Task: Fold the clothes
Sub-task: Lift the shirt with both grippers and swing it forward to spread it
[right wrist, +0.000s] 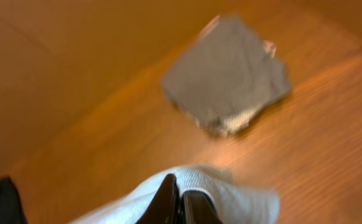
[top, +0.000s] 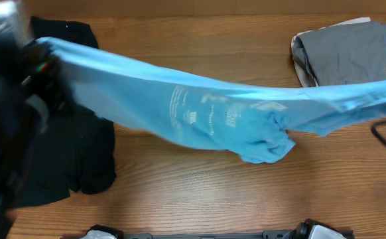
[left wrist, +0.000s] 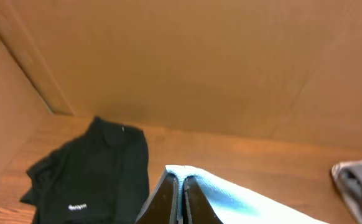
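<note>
- Your left claw (left wrist: 182,200) is clenched on 1 edge of the blue shirt (top: 199,109), jaws almost together.
- Your right claw (right wrist: 180,205) is pinched tight on the opposite edge.
- The shirt hangs stretched between the 2 claws above the bench (top: 199,199), its middle sagging. It is probably held taut so it can be laid flat.
- The black garment (top: 80,153) lies crumpled at the left.
- The grey folded stack (top: 349,53) sits well apart at the far right and looks finished.

Wooden table (top: 180,192), plain brown wall (left wrist: 199,62)
</note>
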Controlling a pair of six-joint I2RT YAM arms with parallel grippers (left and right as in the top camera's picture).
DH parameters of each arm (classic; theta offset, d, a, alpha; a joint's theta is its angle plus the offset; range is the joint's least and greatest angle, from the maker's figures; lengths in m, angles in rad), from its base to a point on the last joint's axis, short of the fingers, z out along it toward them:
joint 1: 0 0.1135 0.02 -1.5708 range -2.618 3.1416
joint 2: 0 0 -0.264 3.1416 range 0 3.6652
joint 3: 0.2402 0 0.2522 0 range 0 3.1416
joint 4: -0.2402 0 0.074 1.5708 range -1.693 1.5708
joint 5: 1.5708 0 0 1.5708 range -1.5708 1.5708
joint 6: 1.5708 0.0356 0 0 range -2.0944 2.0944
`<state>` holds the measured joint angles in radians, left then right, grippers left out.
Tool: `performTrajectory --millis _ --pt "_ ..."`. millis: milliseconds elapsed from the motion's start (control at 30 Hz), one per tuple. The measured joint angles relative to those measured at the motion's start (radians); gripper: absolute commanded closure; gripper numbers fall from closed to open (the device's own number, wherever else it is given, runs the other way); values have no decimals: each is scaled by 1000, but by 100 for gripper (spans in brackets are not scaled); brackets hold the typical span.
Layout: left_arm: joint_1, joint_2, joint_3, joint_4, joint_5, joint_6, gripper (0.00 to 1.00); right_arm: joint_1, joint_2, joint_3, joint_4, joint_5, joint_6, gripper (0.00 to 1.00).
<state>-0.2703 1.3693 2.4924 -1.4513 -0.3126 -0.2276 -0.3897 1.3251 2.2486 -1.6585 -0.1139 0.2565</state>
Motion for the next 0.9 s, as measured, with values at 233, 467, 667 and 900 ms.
performTrajectory --millis 233,467,667,900 --pt "0 -178 19 0 -13 0 96 -62 -99 279 -41 29 2 96" --pt "0 -251 32 -37 -9 0 96 -62 -169 487 -40 35 27 96" --pt "0 -193 -12 -48 -21 0 96 -63 -155 387 -36 -2 19 96" --pt "0 13 -82 -61 -60 -1 96 -63 32 230 -3 -169 -82 96"
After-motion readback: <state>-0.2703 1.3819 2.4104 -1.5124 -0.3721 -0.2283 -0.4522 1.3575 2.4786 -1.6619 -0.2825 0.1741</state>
